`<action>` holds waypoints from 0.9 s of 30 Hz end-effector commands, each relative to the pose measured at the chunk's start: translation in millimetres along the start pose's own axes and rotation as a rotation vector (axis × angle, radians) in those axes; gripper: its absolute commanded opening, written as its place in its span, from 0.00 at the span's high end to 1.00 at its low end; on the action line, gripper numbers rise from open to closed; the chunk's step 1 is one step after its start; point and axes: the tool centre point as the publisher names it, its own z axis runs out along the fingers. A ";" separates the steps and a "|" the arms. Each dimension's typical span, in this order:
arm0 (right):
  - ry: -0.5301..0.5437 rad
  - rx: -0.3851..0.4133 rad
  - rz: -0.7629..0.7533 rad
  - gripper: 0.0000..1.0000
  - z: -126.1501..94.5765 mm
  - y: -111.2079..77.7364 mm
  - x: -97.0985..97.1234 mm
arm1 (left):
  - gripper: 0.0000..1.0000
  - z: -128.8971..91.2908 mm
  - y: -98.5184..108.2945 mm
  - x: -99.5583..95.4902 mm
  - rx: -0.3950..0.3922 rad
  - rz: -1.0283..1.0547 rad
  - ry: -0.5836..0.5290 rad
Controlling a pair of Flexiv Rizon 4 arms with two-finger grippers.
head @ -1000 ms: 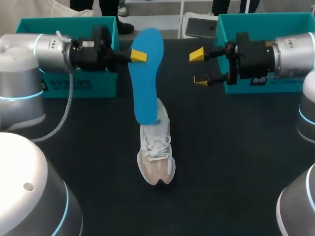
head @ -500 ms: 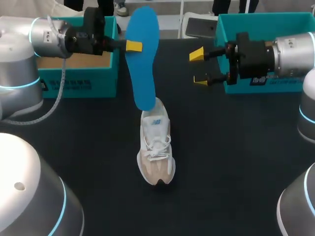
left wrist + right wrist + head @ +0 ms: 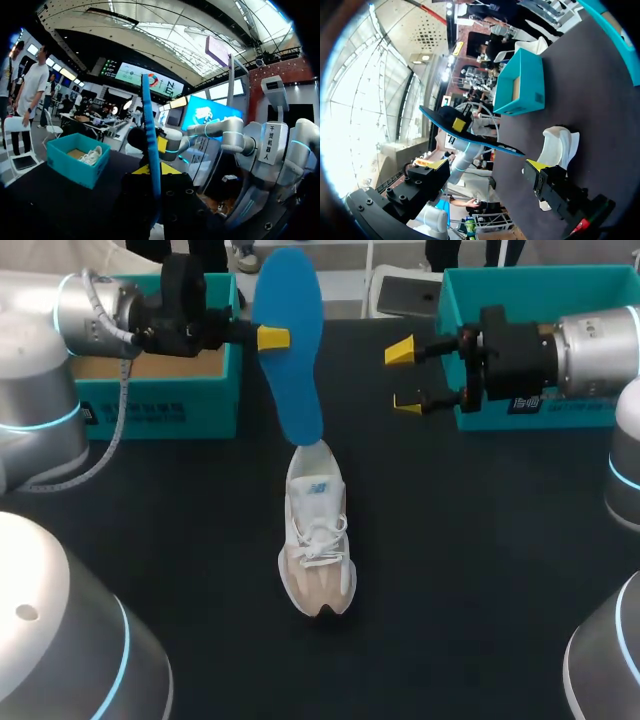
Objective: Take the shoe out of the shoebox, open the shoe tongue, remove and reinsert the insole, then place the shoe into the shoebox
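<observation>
My left gripper (image 3: 272, 337) is shut on the edge of the blue insole (image 3: 290, 340) and holds it up, tilted, over the far middle of the table. The insole's lower end hangs just at the heel of the white shoe (image 3: 318, 540); contact cannot be told. The shoe lies on the dark table, toe toward the near edge. From the left wrist the insole (image 3: 150, 145) shows edge-on between the fingers. My right gripper (image 3: 403, 378) stands open to the right of the insole with nothing in it. Its wrist view shows the insole (image 3: 470, 135) and the shoe (image 3: 559, 145) ahead of that gripper (image 3: 485, 164).
A teal shoebox (image 3: 150, 400) stands at the far left, under my left arm. A second teal shoebox (image 3: 470, 290) stands at the far right behind my right arm; in the left wrist view this box (image 3: 75, 162) has another white shoe (image 3: 92, 156) in it.
My left arm has swung back and up, lifting the insole so its lower end has drawn up from over the shoe to the heel. The right arm and the shoe have stayed still.
</observation>
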 end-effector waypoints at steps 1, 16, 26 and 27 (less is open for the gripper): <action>-0.003 -0.001 0.001 0.00 2.1 0.1 0.5 | 1.00 2.0 5.1 2.0 0.024 0.254 -0.024; -0.003 -0.001 0.001 0.00 2.1 0.1 0.5 | 1.00 -3.2 22.3 -4.7 0.035 1.396 -0.110; -0.003 -0.001 0.001 0.00 2.1 0.1 0.5 | 1.00 -4.9 17.7 -9.1 -0.067 1.799 -0.045; -0.003 -0.001 0.001 0.00 2.1 0.1 0.5 | 1.00 -4.9 17.7 -9.1 -0.067 1.799 -0.045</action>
